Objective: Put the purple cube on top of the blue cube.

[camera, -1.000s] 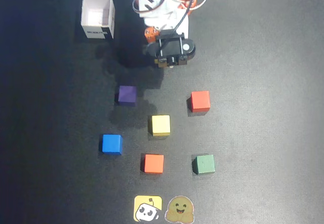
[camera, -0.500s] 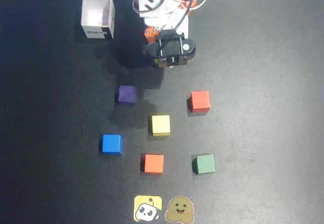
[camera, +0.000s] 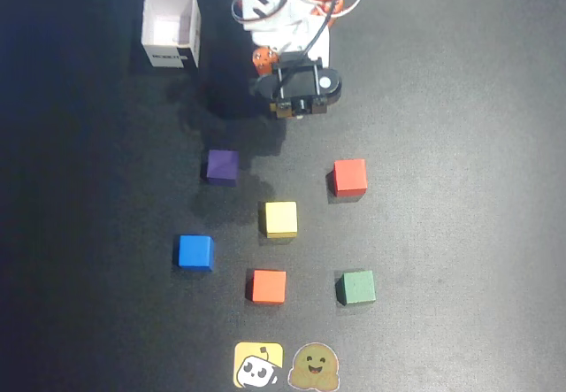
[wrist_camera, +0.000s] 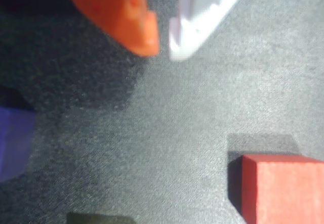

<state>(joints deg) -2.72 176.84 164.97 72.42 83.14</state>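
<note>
From overhead my gripper (camera: 296,109) is mostly hidden under its own black motor housing and the white arm (camera: 283,11) at the top centre, so its tips cannot be made out there. In the wrist view the gripper (wrist_camera: 162,44) enters from the top edge: a smooth orange finger (wrist_camera: 126,16) and a white ridged plastic finger (wrist_camera: 202,16), both blurred and cut off by the frame, their tips nearly touching with only a thin gap and nothing between them.

The purple cube (camera: 221,167) sits on the dark, grainy felt-like mat (camera: 460,233), left of centre, below the gripper and apart from it. In the wrist view only a blurred sliver of it (wrist_camera: 12,143) shows at the left edge. The blue cube (camera: 195,252) lies lower left, well apart from the purple one, matte and plain.

A red cube (camera: 350,177) sits right of centre; the wrist view cuts it (wrist_camera: 281,188) off at the lower right corner. A dark shape at that view's bottom edge is too dim to identify.
</note>
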